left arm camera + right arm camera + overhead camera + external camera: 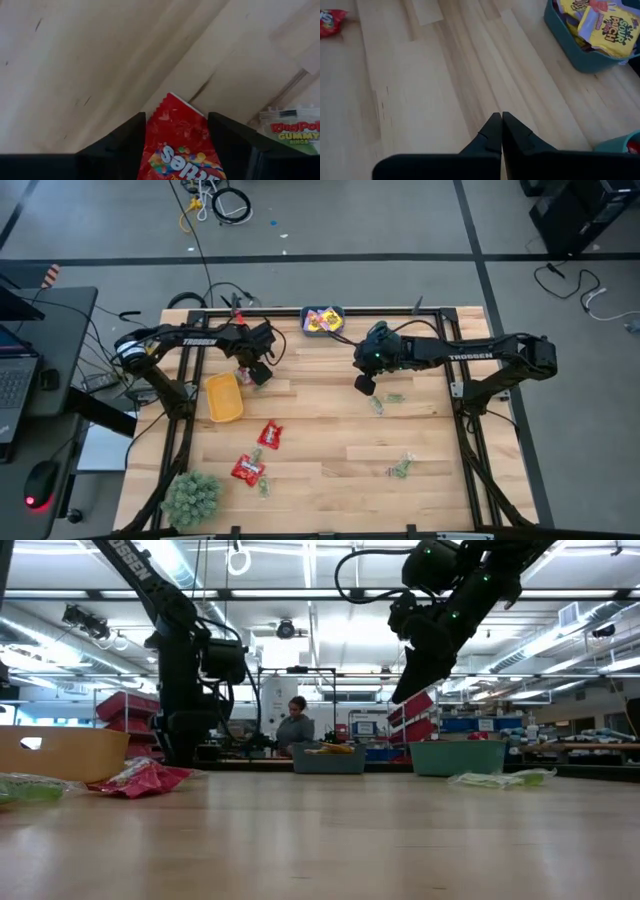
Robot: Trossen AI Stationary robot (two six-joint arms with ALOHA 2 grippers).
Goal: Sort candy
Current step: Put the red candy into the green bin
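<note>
High view: the left gripper [257, 370], left of centre beside the yellow bin [223, 397], and the right gripper [365, 383] hang above scattered candy. Left wrist view: spread fingers [125, 145] flank a red packet [181, 142], seemingly about to be grasped. Right wrist view: the right gripper's fingers [512, 131] are clenched empty, probably between picks; yellow packets [607, 25] fill the teal bin [575, 52], upper right.

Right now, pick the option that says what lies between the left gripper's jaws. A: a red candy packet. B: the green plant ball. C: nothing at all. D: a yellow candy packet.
A: the left wrist view shows a red candy packet lying between the jaws of the left gripper, which stand apart on either side of it above the wooden table.
</note>
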